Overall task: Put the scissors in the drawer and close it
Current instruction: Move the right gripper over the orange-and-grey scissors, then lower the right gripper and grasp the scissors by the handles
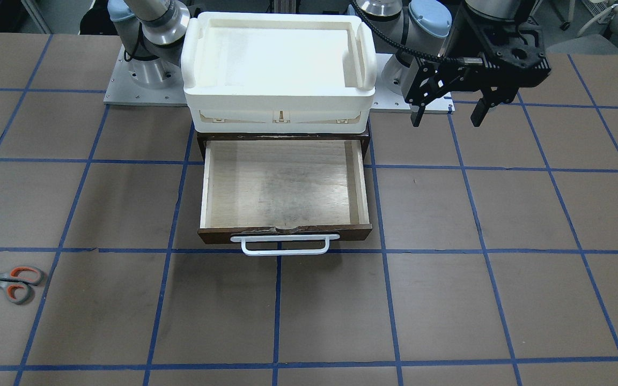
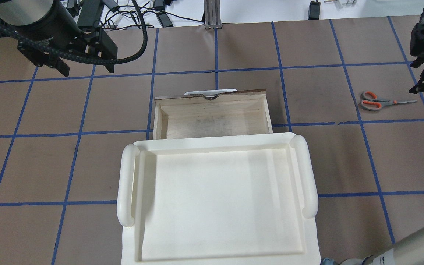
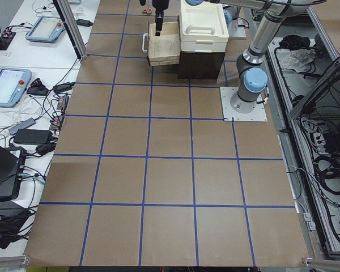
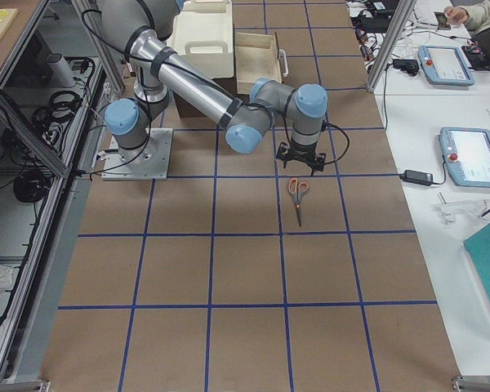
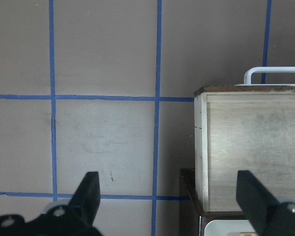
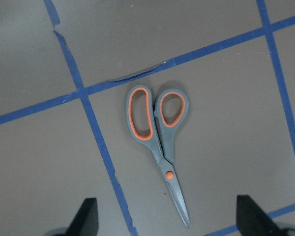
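Right wrist-mounted view shows the scissors (image 6: 160,142) lying below my right gripper (image 6: 166,211), its fingers spread wide and empty. The loops point to 12 o'clock and the blade tips to 5, so the long axis crosses the closing line. The left gripper (image 5: 169,194), also released, hovers beside the open drawer (image 1: 285,185), well apart; I judge the right arm nearer.

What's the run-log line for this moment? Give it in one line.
drawer: open, empty | scissors: blades closed, outside drawer | right end effector: open, above scissors | left end effector: open, empty
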You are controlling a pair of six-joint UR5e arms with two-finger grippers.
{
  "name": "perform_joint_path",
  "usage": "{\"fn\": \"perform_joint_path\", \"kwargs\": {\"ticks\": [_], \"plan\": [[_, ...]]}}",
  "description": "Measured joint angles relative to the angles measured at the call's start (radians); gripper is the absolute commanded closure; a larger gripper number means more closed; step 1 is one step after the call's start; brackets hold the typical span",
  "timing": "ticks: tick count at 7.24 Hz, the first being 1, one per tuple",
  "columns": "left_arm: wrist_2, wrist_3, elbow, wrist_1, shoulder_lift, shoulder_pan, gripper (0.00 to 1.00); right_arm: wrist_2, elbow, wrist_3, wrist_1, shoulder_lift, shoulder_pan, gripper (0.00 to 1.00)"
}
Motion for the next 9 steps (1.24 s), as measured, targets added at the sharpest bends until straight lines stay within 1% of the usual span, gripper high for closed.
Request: {"fn": "perform_joint_path", "kwargs": {"ticks": [4,5,6,9], "plan": [[0.0,0.0,0.0,0.0,0.001,0.0,0.0,0.002,0.002,-0.265,-0.075,0.139,-0.002,0.01],[0.001,0.0,0.0,0.0,0.001,0.0,0.0,0.0,0.002,-0.302,-0.104,0.165,-0.002,0.02],[0.001,0.0,0.0,0.0,0.002,0.0,0.0,-0.005,0.002,-0.334,-0.136,0.189,-0.002,0.07],[0.0,0.0,0.0,0.0,0.001,0.001,0.0,-0.011,0.003,-0.365,-0.16,0.216,-0.002,0.07]]}}
